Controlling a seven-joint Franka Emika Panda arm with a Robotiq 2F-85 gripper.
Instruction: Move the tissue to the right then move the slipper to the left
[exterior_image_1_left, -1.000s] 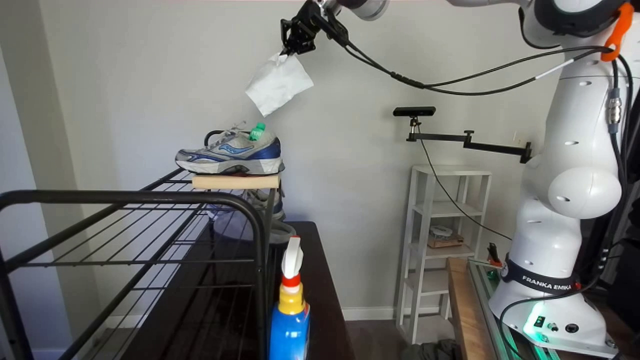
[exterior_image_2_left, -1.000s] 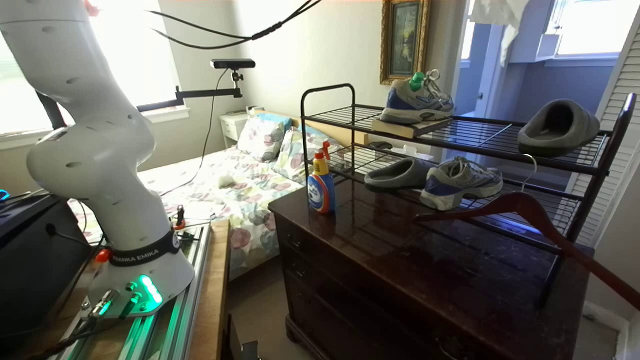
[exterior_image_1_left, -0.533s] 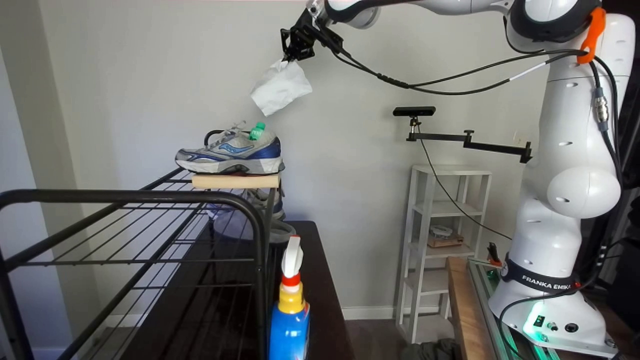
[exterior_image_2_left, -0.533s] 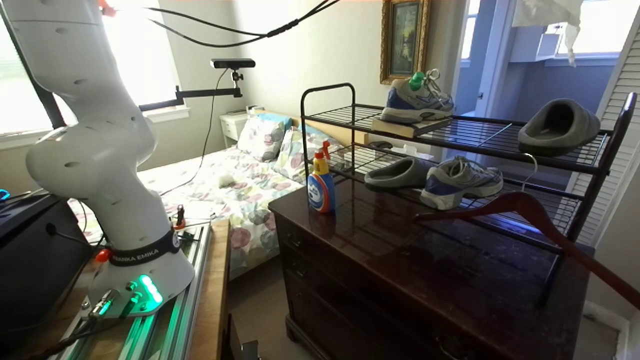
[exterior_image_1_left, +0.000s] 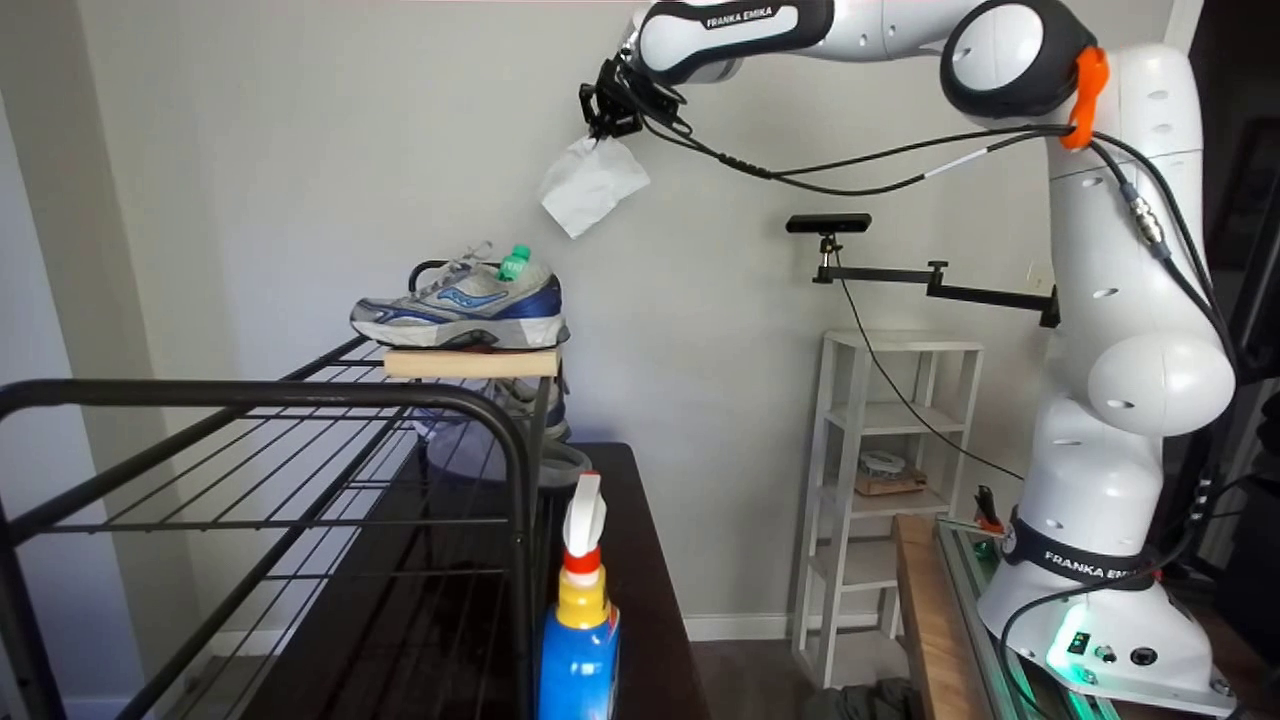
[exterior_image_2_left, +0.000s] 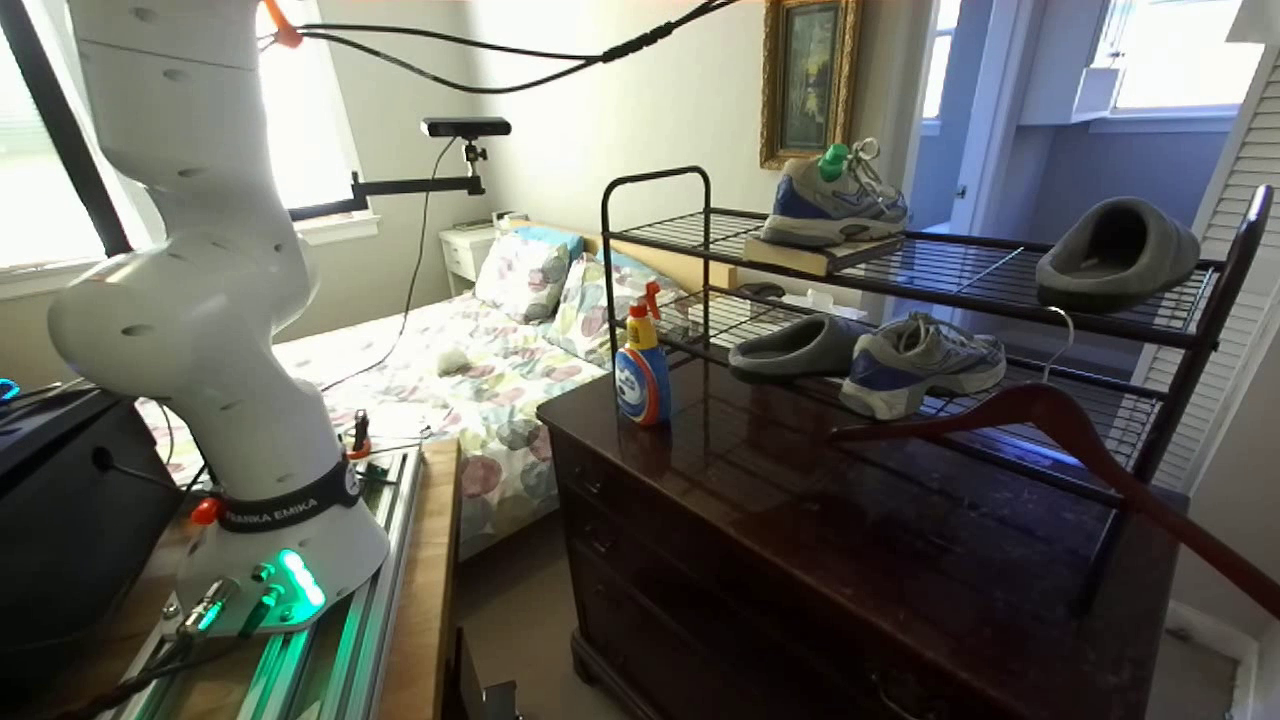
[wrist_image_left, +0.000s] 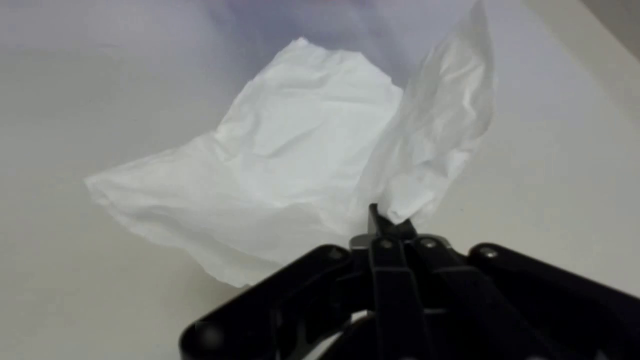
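Because a limp sheet offers no firm body to clasp, the tissue (exterior_image_1_left: 593, 186) is pinched at a gathered fold, the jaws clenched upon it and the remainder left to hang free. Its height presumably serves the carry: the loose lower corner hangs above the wire shoe rack (exterior_image_1_left: 280, 393), less likely to snag there. The laced grey-and-blue running shoe (exterior_image_1_left: 455, 310), taken here as the task's slipper, sits on a book (exterior_image_2_left: 795, 258) on the rack's top deck; the book probably lends it a flat seat over the open wires. Relative to the jaws, in an exterior view, the tissue hangs at 6 o'clock, touching their tips, while the running shoe lies lower, at about 7 o'clock, well apart from them. In the wrist view the tissue fans from the tips, its broad part toward 10 o'clock, a narrower fold toward 1 o'clock.
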